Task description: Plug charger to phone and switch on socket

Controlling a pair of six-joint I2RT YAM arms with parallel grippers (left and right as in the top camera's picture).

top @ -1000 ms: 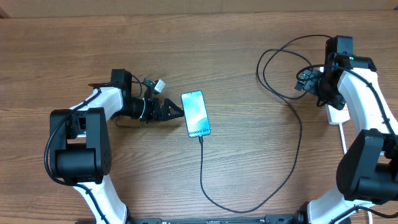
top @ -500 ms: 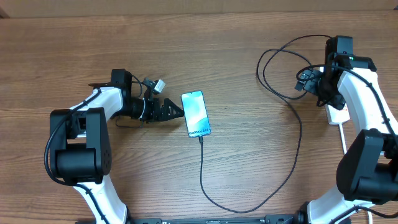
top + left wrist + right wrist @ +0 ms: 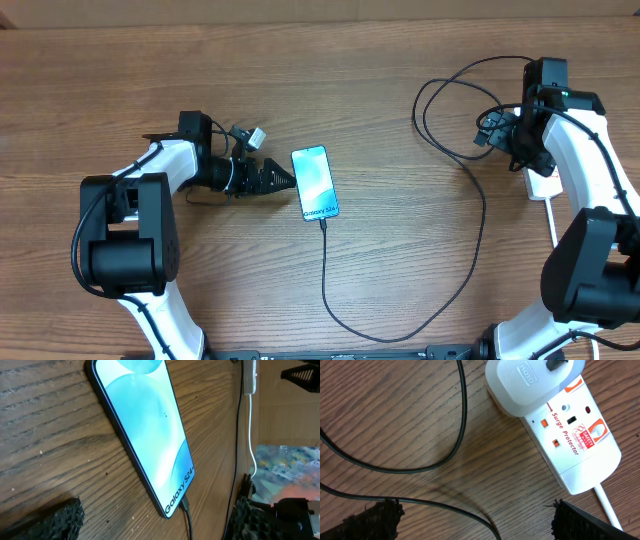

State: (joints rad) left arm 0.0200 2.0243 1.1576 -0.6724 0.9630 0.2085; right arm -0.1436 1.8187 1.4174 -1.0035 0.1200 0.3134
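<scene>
Nothing has moved since earlier; we find the left claw [image 3: 150,519] open beside the phone [image 3: 315,183], charger [image 3: 325,270] seated; right claw [image 3: 477,520] open over the socket [image 3: 570,435] on the counter [image 3: 400,300]; a misaimed press could shove it, missing the switch [image 3: 544,423].

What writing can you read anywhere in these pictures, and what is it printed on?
"Galaxy S24", followed by a character I cannot make out: on the phone screen.
"HOYO": moulded on the white adapter sitting on the socket.
"Surge Protector": red letters on the socket.
"SAFETY": on the socket's red label; the lines beneath it are too small to read.
</scene>
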